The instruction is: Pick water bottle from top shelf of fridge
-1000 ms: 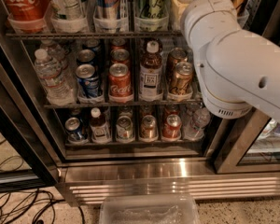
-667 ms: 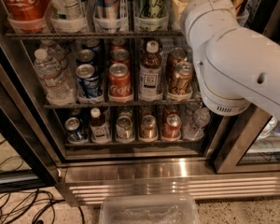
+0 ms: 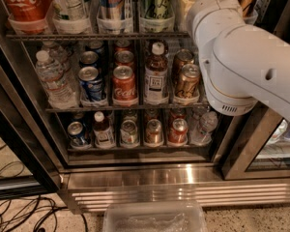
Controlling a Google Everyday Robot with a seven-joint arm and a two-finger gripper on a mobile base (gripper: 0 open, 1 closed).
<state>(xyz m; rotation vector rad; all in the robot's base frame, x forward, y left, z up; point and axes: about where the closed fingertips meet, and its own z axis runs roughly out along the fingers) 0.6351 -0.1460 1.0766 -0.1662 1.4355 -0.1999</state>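
Note:
The fridge (image 3: 150,178) stands open in front of me. Its top shelf (image 3: 96,35) is a dark wire rack with clear bins. The water bottle (image 3: 70,3) stands there near the right end, at my gripper, clear, its top cut off by the frame. My white arm (image 3: 241,62) reaches up across the right side of the fridge to the top shelf's right end. My gripper is partly visible past the arm's end, at the frame's top edge.
A green can and an orange drink flank the water bottle. Lower racks hold soda cans (image 3: 124,83), a brown-liquid bottle (image 3: 156,74) and a small crinkled bottle (image 3: 53,79). A clear tub (image 3: 154,219) and cables (image 3: 19,211) lie on the floor.

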